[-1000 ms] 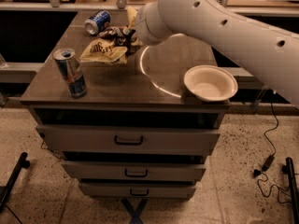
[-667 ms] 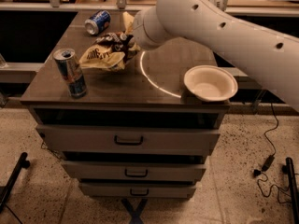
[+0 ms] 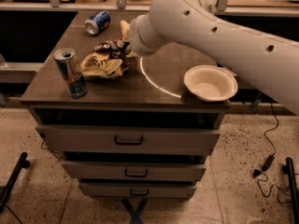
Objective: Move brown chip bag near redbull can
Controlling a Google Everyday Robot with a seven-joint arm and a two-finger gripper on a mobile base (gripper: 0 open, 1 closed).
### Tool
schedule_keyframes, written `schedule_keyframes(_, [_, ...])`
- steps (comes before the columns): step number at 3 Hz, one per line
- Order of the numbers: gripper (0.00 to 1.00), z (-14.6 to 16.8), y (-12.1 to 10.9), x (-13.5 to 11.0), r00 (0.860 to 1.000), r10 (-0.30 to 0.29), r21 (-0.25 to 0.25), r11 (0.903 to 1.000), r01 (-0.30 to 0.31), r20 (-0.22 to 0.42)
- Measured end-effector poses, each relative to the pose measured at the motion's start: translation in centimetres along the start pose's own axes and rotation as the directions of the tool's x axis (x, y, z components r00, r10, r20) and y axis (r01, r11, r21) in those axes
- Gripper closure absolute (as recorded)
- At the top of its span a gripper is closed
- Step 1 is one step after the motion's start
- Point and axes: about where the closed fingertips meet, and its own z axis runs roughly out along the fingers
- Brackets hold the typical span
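The brown chip bag (image 3: 103,61) lies crumpled on the cabinet top, left of centre. The redbull can (image 3: 70,73) stands upright near the front left corner, just left of the bag with a small gap between them. My gripper (image 3: 122,46) is at the bag's upper right edge, mostly hidden behind the thick white arm (image 3: 196,27) that reaches in from the right. I cannot tell whether it touches the bag.
A shorter blue can (image 3: 97,22) lies on its side at the back left. A white bowl (image 3: 210,83) sits at the front right edge. The dark cabinet top (image 3: 163,64) has a pale ring mark. Drawers sit below; cables lie on the floor to the right.
The chip bag has shifted a little toward the front, closer to the redbull can. The arm's end has followed it forward and left.
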Motion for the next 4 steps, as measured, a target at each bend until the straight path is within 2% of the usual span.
schedule_keyframes(2, [0.3, 0.51, 0.57, -0.36, 1.0, 0.007, -0.022, 0.9997, -0.006, 0.019])
schedule_keyframes(3, [0.01, 0.62, 0.65, -0.52, 1.0, 0.005, -0.024, 0.9997, -0.005, 0.021])
schedule_keyframes(4, [0.0, 0.65, 0.67, -0.56, 1.0, 0.005, -0.025, 0.9997, -0.004, 0.021])
